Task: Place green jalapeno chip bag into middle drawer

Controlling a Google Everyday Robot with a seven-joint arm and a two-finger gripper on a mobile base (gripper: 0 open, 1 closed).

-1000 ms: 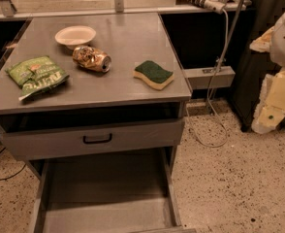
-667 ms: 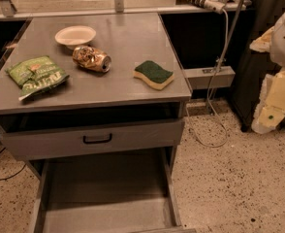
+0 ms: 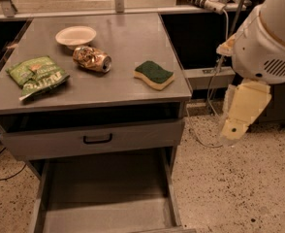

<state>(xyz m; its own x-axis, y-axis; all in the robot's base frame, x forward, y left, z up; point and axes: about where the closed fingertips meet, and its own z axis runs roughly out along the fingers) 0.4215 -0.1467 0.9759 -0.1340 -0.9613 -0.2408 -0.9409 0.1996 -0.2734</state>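
The green jalapeno chip bag [image 3: 37, 75] lies crumpled on the left side of the grey table top [image 3: 128, 35]. The middle drawer [image 3: 103, 198] is pulled open below, low at the front, and its flat grey floor is bare. My arm, with its white housing [image 3: 271, 42] and a pale link [image 3: 243, 111], hangs to the right of the table, well away from the bag. My gripper is in view.
A white bowl [image 3: 76, 35], a crushed can [image 3: 92, 59] and a green-and-yellow sponge [image 3: 154, 74] lie on the table top. A shut drawer front with a black handle [image 3: 97, 139] sits above the open drawer. Cables [image 3: 215, 81] hang at the right over speckled floor.
My arm has shifted a little to the left, toward the table's right edge. The objects on the table and the drawer have not moved.
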